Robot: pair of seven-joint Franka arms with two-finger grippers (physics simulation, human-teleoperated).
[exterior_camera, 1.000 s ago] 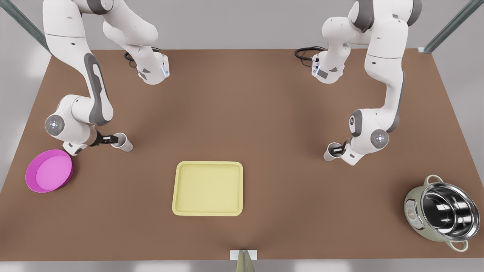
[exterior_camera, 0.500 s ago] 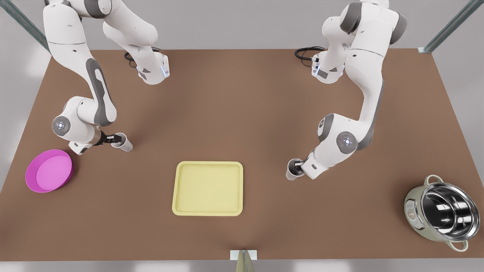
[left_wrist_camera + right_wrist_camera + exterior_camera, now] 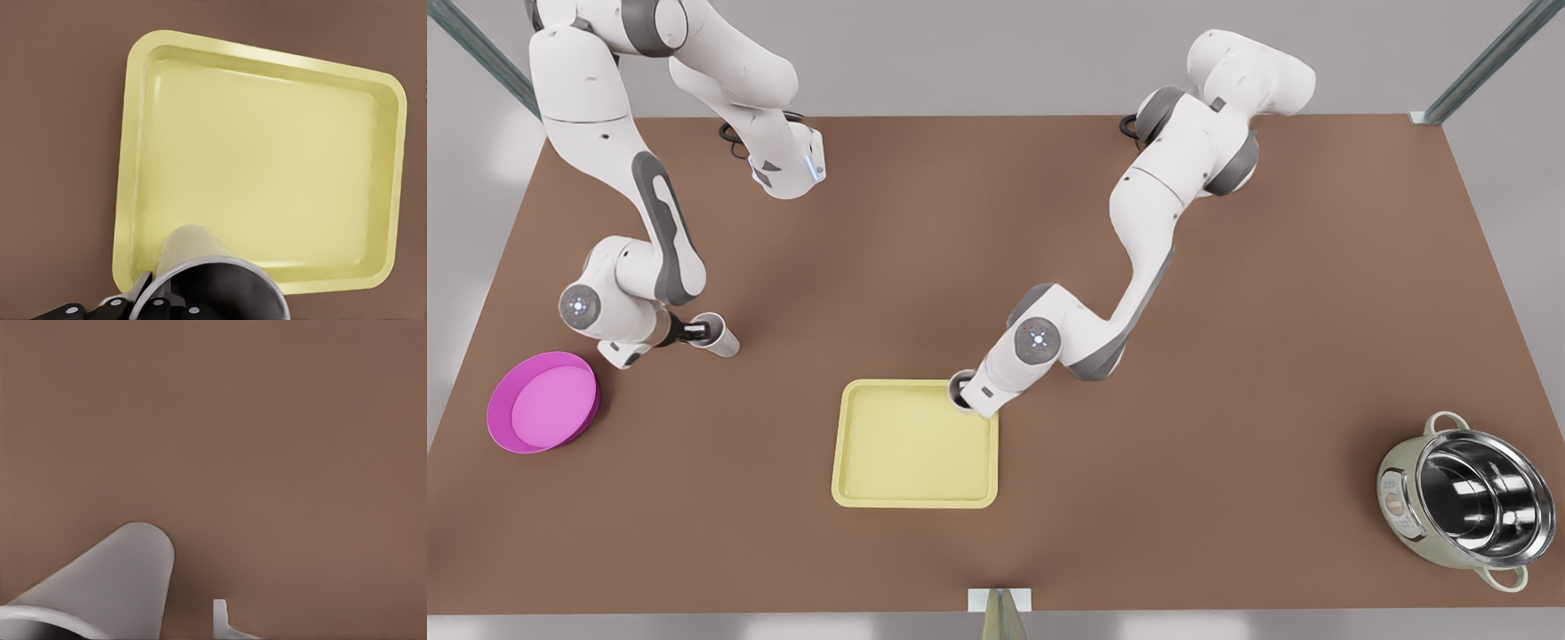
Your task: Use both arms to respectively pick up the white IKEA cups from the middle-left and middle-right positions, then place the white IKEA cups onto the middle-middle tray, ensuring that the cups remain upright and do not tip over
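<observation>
Swinging in from the front view's right, the left arm has brought its cup across the bare worktop to the tray; the other arm has barely shifted.

Starting at the front view's left, a round magenta dish lies near the edge. Just beyond it the right claw sits at the rim of the standing cup, which is upright on the worktop. From the right wrist view this cup rests on plain brown board, but whether the claw has closed on it I cannot tell.

In the middle lies the pale yellow tray, with nothing set down in it yet. Over its far corner on the front view's right, the left claw is clamped on the rim of the carried cup, seemingly with one side of the claw inside and one outside. From the left wrist view the cup hangs above that corner of the tray, mouth up.

Far to the right a steel pot stands well apart from everything.

These tumblers look light, stiff and smooth-walled, and their narrow bases would tip easily. A pinch across the rim wall, kept vertical, seems the sensible hold. The cup should probably go further inside the raised rim before it is released, or its base may catch the lip.
</observation>
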